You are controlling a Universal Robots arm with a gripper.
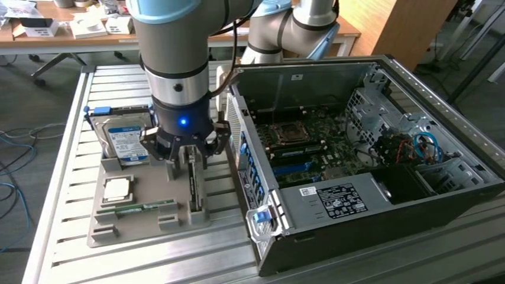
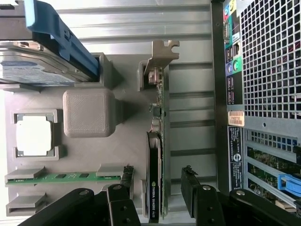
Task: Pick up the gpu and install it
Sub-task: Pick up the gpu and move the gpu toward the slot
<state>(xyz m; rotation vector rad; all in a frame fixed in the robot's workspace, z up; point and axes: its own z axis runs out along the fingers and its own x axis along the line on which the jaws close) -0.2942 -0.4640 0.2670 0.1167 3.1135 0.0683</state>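
Wrist view: pincer spread wide, straddling gpu standing on edge.

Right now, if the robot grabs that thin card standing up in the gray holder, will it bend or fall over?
Probably stiff: the gpu looks like a rigid board with a metal bracket. It stands on its thin edge in the gray holder, so a sideways push might tip it. Its bare parts look fragile.

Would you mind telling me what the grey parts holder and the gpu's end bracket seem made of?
The grey parts holder looks like matte plastic, possibly 3D-printed: uniform dull grey, fine surface texture. On the gpu, the end bracket seems bare sheet metal: pale, silvery, with bent tabs.
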